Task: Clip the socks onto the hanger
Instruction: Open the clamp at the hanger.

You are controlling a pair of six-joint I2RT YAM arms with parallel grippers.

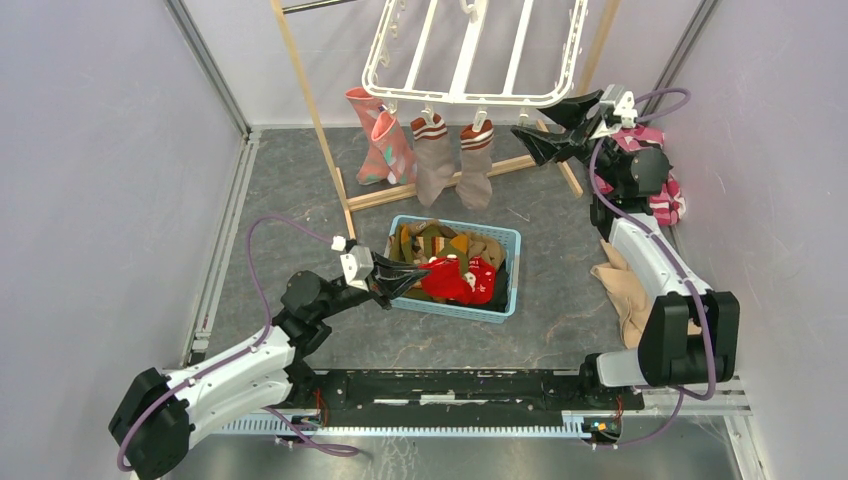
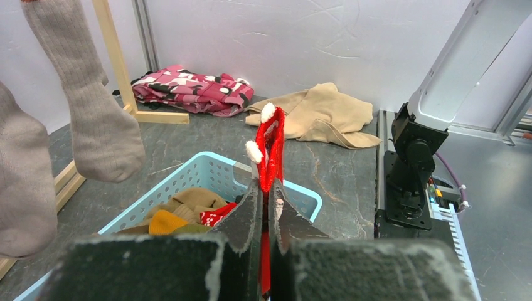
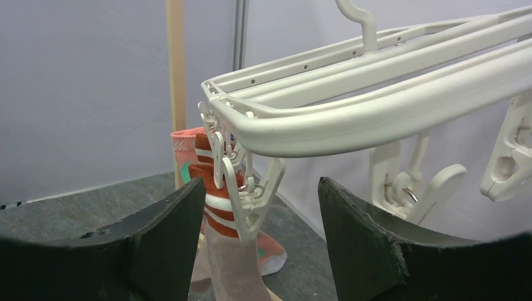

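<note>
The left arm (image 1: pixel 240 370) reaches to the blue basket (image 1: pixel 455 312) on the grey counter (image 1: pixel 560 335). Its left jaws are shut tight on a red sock (image 2: pixel 271 147), and the sock sticks up from between them. More socks lie in the basket. The white hanger (image 1: pixel 460 98) hangs up high at the back. Two pink socks (image 1: pixel 385 150) and two grey-brown socks (image 1: pixel 435 165) hang from clips on its near edge. The right arm (image 1: pixel 640 255) is up by the hanger's right corner. Its right jaws are wide open, with one clip (image 3: pixel 257 194) between them.
</note>
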